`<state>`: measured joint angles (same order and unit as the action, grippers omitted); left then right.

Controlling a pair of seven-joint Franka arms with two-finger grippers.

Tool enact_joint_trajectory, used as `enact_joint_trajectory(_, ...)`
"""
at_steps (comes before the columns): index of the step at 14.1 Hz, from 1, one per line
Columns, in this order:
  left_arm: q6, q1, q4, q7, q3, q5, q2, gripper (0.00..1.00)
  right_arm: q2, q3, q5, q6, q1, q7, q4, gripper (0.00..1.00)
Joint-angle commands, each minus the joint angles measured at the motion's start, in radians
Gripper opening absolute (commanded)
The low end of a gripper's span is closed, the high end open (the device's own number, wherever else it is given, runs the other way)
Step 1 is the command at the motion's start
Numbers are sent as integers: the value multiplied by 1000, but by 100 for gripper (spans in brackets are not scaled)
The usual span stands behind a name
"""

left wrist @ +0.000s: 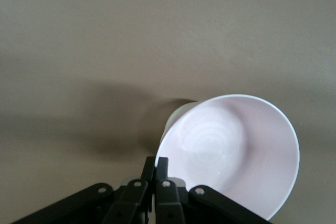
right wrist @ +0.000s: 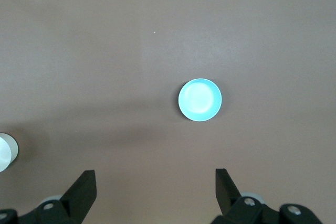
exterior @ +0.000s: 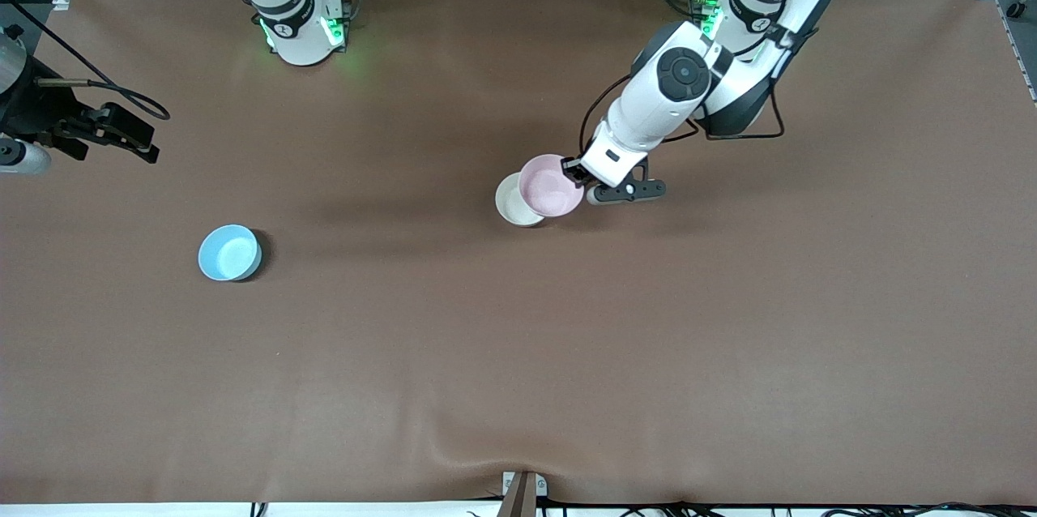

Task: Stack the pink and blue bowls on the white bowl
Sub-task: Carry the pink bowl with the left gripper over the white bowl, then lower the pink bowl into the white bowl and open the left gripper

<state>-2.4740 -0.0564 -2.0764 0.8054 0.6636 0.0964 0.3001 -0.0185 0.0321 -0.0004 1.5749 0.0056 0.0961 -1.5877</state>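
left gripper [exterior: 577, 171] pinches pink bowl [exterior: 550, 185] rim over white bowl [exterior: 514, 201]; right gripper [right wrist: 155, 184] open.

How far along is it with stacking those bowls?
Nothing is stacked yet. In hand: the left tool is shut on the pink bowl's rim, holding it tilted over the white bowl, not yet seated. Left: settle the pink bowl, then add the blue bowl, sitting alone toward the right arm's end. The right tool waits open, high above it.
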Motion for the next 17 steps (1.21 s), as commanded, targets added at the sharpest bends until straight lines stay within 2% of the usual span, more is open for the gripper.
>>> enact_joint_trajectory(1, -31, -28, 19, 82, -2, -78, 46, 0, 5, 6, 14, -6, -12, -7, 9, 100)
enact_joint_trajectory(12, -100, -102, 39, 360, -9, -360, 186, 0, 8, 6, 14, -1, -12, -7, 8, 100)
enact_joint_trajectory(17, -100, -123, 72, 405, -19, -392, 226, 0, 6, 6, 14, -3, -12, -7, 8, 100)
